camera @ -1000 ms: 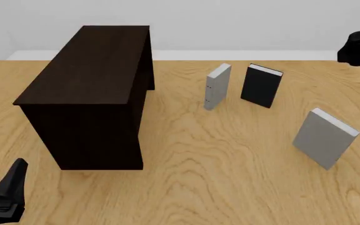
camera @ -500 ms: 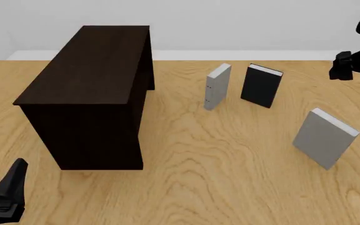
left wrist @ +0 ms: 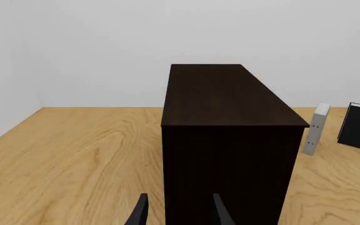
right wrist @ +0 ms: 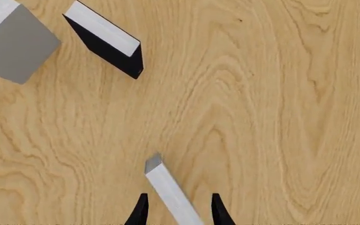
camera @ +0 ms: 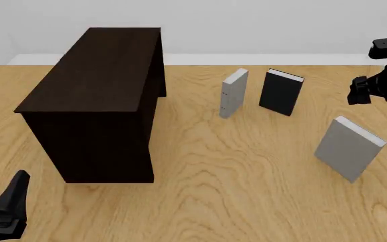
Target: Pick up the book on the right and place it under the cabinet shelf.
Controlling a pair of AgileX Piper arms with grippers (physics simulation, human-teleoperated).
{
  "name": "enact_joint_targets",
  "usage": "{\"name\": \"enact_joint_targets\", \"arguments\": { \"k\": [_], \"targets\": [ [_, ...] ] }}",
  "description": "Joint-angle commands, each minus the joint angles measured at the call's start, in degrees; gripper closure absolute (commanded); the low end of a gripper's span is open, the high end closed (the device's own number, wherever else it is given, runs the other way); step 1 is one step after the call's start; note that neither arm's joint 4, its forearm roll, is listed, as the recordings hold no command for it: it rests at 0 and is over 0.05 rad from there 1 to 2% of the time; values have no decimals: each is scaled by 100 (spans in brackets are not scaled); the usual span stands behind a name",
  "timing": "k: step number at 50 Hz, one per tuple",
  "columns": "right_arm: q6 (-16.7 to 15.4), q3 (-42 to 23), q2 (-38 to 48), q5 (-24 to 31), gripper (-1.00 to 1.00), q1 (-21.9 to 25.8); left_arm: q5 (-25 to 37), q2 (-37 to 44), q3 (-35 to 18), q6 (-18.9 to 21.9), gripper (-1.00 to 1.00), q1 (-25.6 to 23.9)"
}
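The book, broad and light grey, stands tilted on the table at the right. In the right wrist view its white page edge runs between the two fingertips. My right gripper hangs open above and slightly behind the book, not touching it; in its own view the gripper straddles the page edge. The dark brown cabinet shelf stands at the left and also fills the left wrist view. My left gripper rests open near the front left corner, with nothing between its fingers.
A slim grey book and a black book stand upright between the cabinet and the right arm. Both show in the right wrist view as well, the black book and the grey one.
My right arm has come down and leftward from the far right edge toward the broad grey book. The left arm and all books are unmoved.
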Motion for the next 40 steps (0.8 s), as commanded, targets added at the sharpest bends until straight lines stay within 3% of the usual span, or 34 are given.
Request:
{"name": "enact_joint_targets", "arguments": {
  "k": [1,40],
  "targets": [
    [-79,123,123,45,-100,-17,0,0,0,0,-100,0],
    [-227,489,486,83,-100,-57,0,0,0,0,-100,0]
  ]
}}
